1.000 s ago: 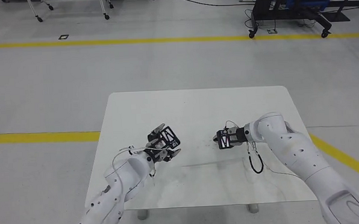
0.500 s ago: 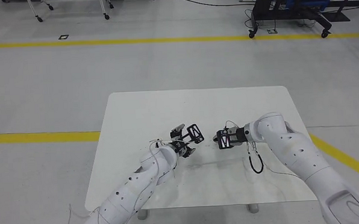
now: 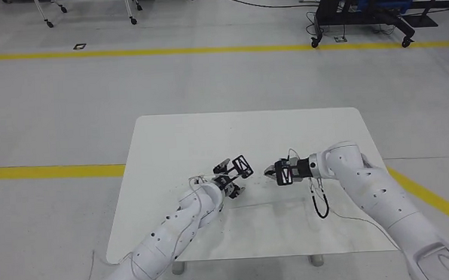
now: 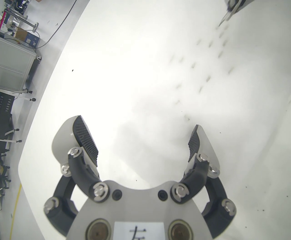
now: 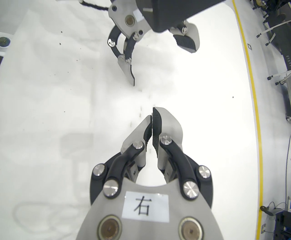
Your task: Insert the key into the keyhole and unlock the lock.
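2 facing: L gripper (image 4: 137,122), R gripper (image 5: 151,113).

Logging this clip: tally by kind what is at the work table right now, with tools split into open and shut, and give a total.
Open tools: 1, the left tool
Shut tools: 1, the right tool
White tables: 1, the table
Total: 3

White table (image 3: 179,138) on pale grey floor (image 3: 94,100) with yellow lines (image 3: 205,50), dark wheeled rack (image 3: 370,17) beyond
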Robot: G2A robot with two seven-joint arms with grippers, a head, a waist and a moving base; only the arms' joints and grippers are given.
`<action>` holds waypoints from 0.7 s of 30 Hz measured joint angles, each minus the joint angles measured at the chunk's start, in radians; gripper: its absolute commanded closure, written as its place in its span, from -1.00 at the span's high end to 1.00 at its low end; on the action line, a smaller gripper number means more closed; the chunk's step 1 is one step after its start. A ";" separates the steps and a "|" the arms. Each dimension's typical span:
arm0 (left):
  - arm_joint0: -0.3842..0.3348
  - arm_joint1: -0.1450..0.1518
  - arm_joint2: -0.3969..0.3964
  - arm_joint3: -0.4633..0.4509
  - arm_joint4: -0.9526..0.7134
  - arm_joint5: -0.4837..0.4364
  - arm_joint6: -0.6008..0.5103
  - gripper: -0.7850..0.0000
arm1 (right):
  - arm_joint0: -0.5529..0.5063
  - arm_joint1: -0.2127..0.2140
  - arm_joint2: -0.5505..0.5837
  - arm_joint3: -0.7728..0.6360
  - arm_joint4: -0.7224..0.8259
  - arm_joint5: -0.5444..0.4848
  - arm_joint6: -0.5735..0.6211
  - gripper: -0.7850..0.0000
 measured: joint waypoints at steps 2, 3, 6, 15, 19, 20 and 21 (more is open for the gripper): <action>-0.001 -0.004 0.002 0.005 -0.001 0.000 0.006 1.00 | -0.012 0.013 0.011 -0.005 -0.006 0.002 -0.071 -1.00; -0.001 -0.004 0.002 0.005 0.000 -0.001 0.009 1.00 | -0.017 0.019 0.016 -0.007 -0.010 0.004 -0.106 -1.00; 0.002 -0.004 -0.010 -0.015 0.004 0.000 0.024 1.00 | -0.035 0.042 0.030 -0.018 -0.028 0.006 -0.233 -1.00; 0.016 0.002 -0.031 -0.059 0.019 0.018 0.043 1.00 | -0.045 0.052 0.030 -0.028 -0.031 0.026 -0.273 -1.00; 0.110 0.035 -0.130 -0.203 0.011 0.049 0.184 1.00 | -0.055 0.046 0.017 -0.047 0.016 0.025 -0.271 -1.00; 0.153 0.052 -0.183 -0.257 -0.017 0.013 0.245 1.00 | -0.055 0.043 0.009 -0.049 0.063 0.026 -0.273 -1.00; 0.187 0.065 -0.228 -0.295 -0.050 -0.033 0.297 1.00 | -0.054 0.040 0.001 -0.051 0.104 0.028 -0.275 -1.00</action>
